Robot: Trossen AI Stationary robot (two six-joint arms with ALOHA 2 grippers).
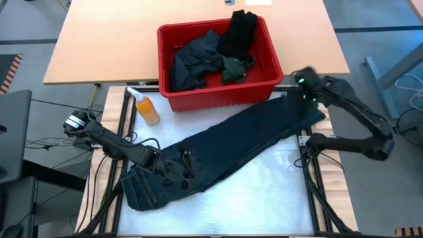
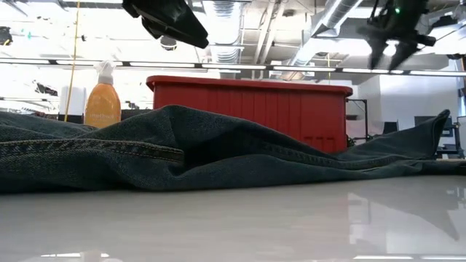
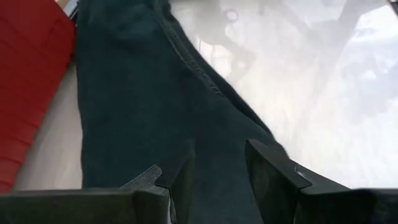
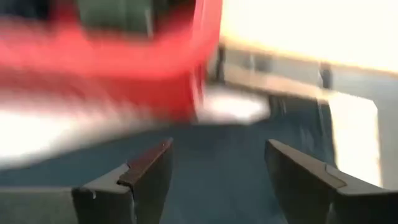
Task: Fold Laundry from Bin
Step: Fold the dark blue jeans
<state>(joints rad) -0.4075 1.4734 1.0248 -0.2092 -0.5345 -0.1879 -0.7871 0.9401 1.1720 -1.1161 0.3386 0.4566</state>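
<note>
Dark navy jeans (image 1: pixel 225 155) lie spread diagonally across your white surface (image 1: pixel 264 198), waistband toward the left front, legs reaching the right rear corner beside the red bin (image 1: pixel 218 92). Your left pincer (image 1: pixel 165 173) hovers above the waistband end, its fingers (image 3: pixel 273 174) partly open with nothing between them. Your right pincer (image 1: pixel 301 76) hangs above the leg end near the bin's right corner, jaws spread wide and holding nothing. More laundry (image 1: pixel 205 59), black and dark green pieces, is heaped inside the bin. An orange bottle (image 1: pixel 145 108) stands just beside the bin's left front corner.
</note>
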